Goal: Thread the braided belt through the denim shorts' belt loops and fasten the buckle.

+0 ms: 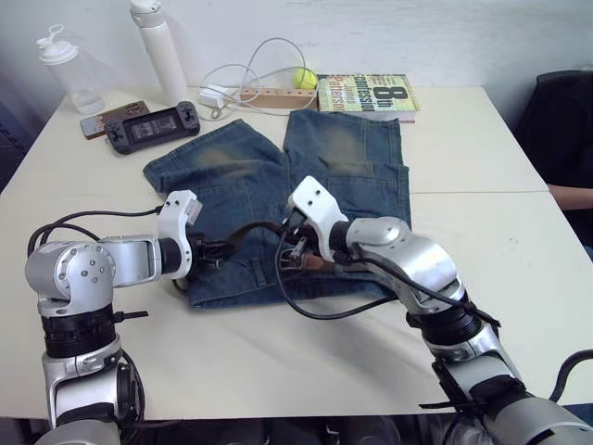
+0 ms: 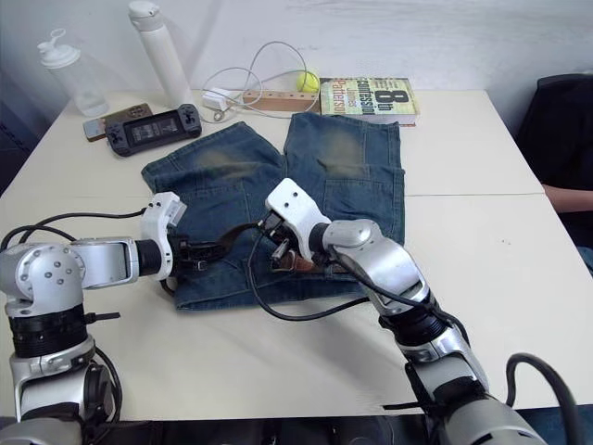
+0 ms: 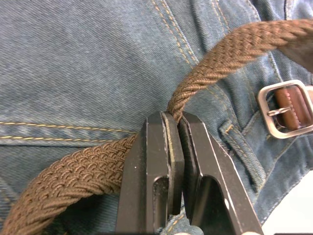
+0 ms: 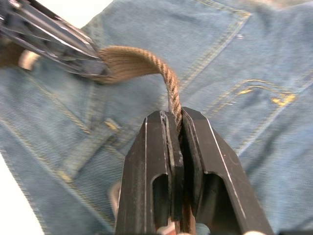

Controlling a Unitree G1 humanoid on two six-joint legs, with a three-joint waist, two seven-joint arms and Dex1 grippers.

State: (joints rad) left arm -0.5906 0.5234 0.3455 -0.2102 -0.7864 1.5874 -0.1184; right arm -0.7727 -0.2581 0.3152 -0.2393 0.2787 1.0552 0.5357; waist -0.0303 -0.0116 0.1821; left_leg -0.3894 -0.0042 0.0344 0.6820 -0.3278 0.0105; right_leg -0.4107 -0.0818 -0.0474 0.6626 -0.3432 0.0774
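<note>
The denim shorts (image 1: 361, 176) lie flat on the white table (image 1: 519, 306), waistband toward me. The braided belt (image 3: 230, 51), a brown strap, arches over the waistband between my two grippers. My left gripper (image 3: 177, 120) is shut on the strap near the shorts' left side. My right gripper (image 4: 174, 115) is shut on the same strap a little to the right, near the middle of the waistband. The silver buckle (image 3: 286, 107) rests on the denim beside a belt loop (image 3: 242, 147). In the right wrist view the left gripper's fingers (image 4: 54, 41) pinch the strap farther along.
At the table's back stand two bottles (image 1: 162, 46), a handheld game console (image 1: 153, 125), a phone (image 1: 111, 119), a power strip (image 1: 273, 95) with a white cable, a tennis ball (image 1: 305, 78) and a book (image 1: 366, 93). A person's arm (image 1: 570, 195) shows at the right edge.
</note>
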